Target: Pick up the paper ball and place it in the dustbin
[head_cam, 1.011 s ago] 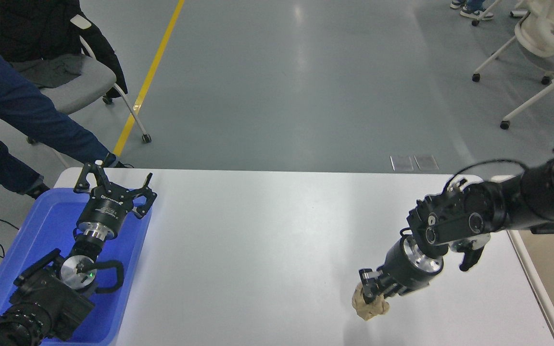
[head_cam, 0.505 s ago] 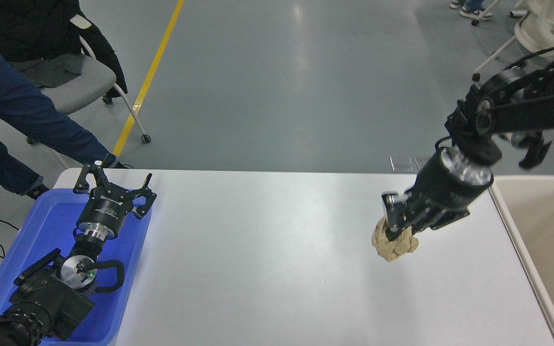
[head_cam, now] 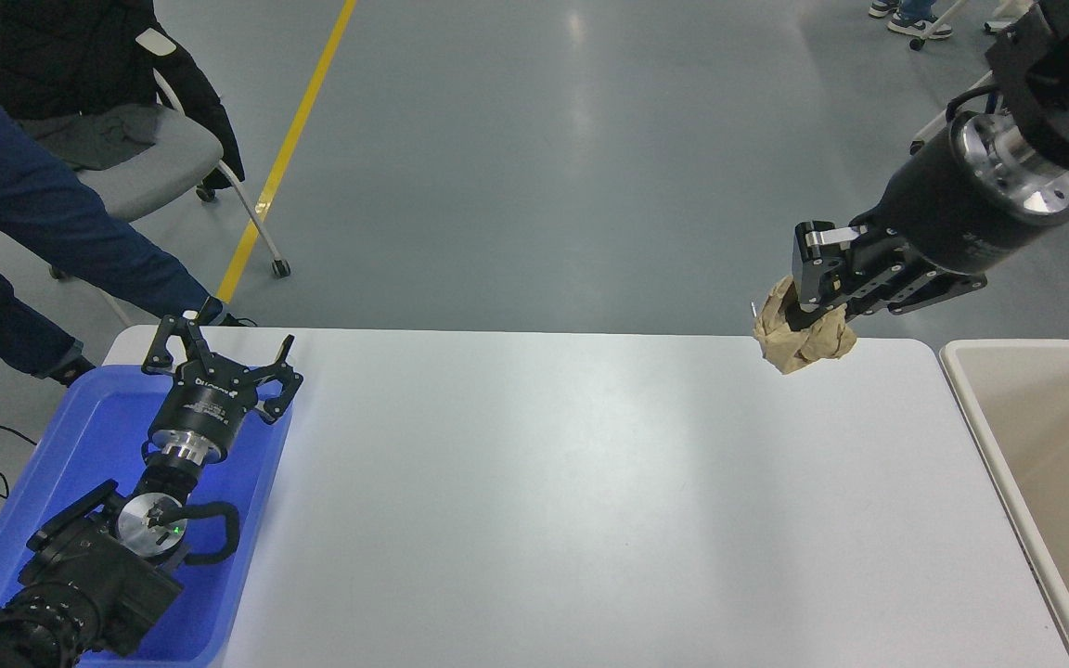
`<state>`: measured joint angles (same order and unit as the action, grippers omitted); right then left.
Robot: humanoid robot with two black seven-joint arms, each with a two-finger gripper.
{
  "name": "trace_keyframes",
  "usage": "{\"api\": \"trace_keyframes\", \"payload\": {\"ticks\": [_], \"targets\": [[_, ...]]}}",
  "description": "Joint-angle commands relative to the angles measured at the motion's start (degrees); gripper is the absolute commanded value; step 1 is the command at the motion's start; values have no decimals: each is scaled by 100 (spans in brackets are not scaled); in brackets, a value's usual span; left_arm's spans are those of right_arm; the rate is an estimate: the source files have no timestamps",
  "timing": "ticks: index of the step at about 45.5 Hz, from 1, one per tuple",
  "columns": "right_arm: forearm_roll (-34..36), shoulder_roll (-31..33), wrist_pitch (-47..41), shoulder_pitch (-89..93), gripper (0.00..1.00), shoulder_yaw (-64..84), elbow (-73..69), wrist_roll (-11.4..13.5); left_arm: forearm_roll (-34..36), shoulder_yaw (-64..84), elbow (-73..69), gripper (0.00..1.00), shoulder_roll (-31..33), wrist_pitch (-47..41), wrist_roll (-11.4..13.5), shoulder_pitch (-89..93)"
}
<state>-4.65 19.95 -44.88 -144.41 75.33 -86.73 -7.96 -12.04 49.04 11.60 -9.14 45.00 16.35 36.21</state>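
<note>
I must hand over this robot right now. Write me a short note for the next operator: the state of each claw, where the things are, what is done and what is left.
Right claw: shut on the paper ball, held in the air above the far right corner of the white table.
Left claw: open, holds nothing, parked over the blue tray at the lower left.
Dustbin: beside the table's right end, nothing seen inside the visible part.
Done: the ball is picked up and lifted off the table.
Left: carry the ball to the right until it is over the dustbin, then open the claw and let it drop in.
</note>
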Motion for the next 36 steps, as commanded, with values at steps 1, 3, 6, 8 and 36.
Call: {"api": "trace_keyframes", "payload": {"ticks": [1,3,6,8,36], "targets": [[-1,53,-12,-122,0,351,-2,4,0,0,0,100,0,0,0,0],[-27,53,-12,-131,0,465,-2,5,0,0,0,100,9,0,0,0],[-71,62,-12,-140,0,693,7,5,0,0,0,100,0,0,0,0],[-97,62,-12,-140,0,869,25,5,0,0,0,100,0,0,0,0],[-1854,2363,-12,-140,0,2513,472,40,-27,0,0,100,0,0,35,-9]]}}
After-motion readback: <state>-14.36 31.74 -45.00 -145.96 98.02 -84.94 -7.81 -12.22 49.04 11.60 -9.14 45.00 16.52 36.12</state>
